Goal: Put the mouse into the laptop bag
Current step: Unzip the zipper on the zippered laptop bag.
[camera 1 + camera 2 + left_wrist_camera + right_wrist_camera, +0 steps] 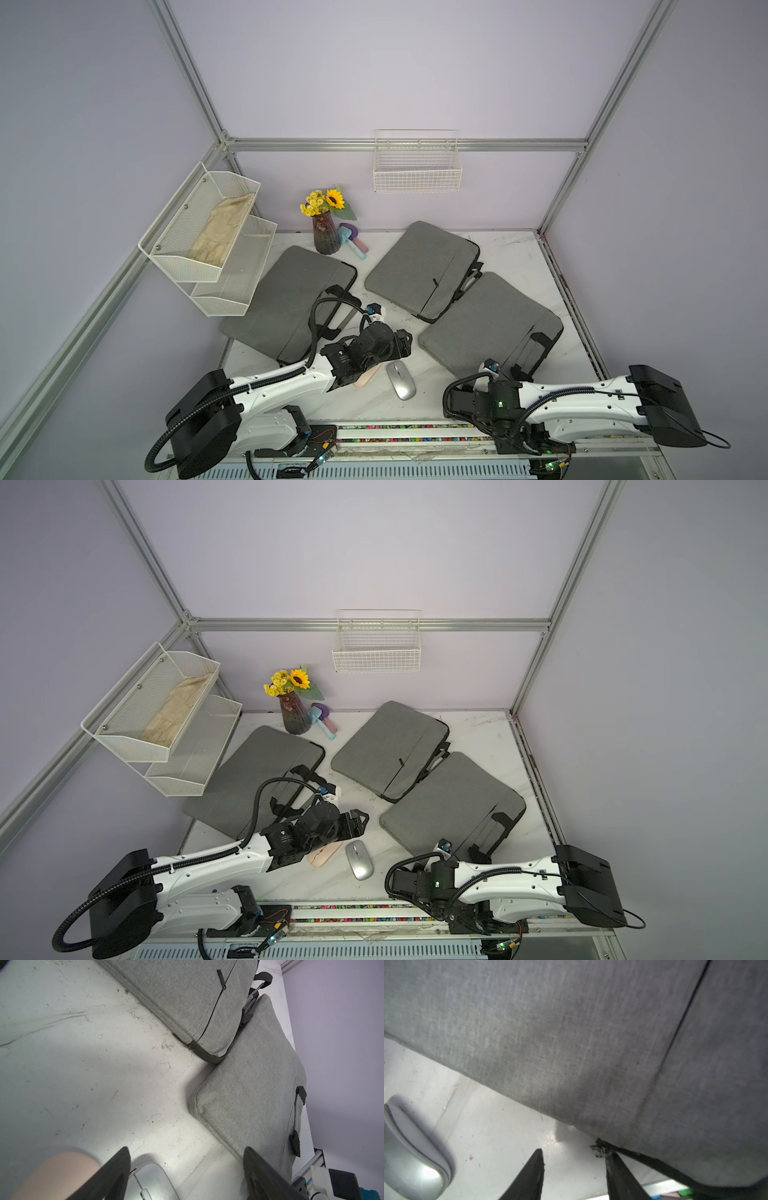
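A silver mouse (401,380) (359,860) lies on the white table near the front, and a pink mouse (365,378) lies beside it, half under my left wrist. My left gripper (186,1153) is open well above the table, with the silver mouse (153,1182) by one finger and nothing held. Three grey laptop bags lie flat: left (291,299), back (419,266) and right (490,328). My right gripper (574,1152) is open at the right bag's (571,1032) near corner. Its zipper pull (600,1149) sits at one fingertip.
A vase of yellow flowers (326,237) and pastel handled items (353,243) stand at the back. A white mesh rack (208,241) hangs over the table's left side. A wire basket (417,168) is fixed on the back wall.
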Tool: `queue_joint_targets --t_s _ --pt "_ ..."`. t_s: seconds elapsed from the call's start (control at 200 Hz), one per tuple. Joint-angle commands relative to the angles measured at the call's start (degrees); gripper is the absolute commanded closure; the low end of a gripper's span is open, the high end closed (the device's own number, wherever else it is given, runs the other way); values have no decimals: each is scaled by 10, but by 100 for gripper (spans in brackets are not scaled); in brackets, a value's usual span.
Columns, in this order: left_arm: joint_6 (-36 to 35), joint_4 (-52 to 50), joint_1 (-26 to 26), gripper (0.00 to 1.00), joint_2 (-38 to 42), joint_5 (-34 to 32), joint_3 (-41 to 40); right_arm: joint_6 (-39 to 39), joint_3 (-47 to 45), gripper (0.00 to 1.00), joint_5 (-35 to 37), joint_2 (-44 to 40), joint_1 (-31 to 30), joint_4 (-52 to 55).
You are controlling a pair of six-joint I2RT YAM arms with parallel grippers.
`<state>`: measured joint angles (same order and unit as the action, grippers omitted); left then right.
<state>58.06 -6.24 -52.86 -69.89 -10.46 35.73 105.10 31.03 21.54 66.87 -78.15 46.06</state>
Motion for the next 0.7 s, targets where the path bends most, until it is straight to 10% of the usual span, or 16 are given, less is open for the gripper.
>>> queue_joint_targets --t_s 0.0,0.45,0.695 --pt "7 33 5 16 -5 7 -22 10 19 51 -27 42 33 -14" --pt "10 44 10 16 -33 24 -12 -18 -13 69 -51 20 77 -27" --pt "12 45 10 16 -45 34 -4 -19 -22 52 -72 -39 77 -8"
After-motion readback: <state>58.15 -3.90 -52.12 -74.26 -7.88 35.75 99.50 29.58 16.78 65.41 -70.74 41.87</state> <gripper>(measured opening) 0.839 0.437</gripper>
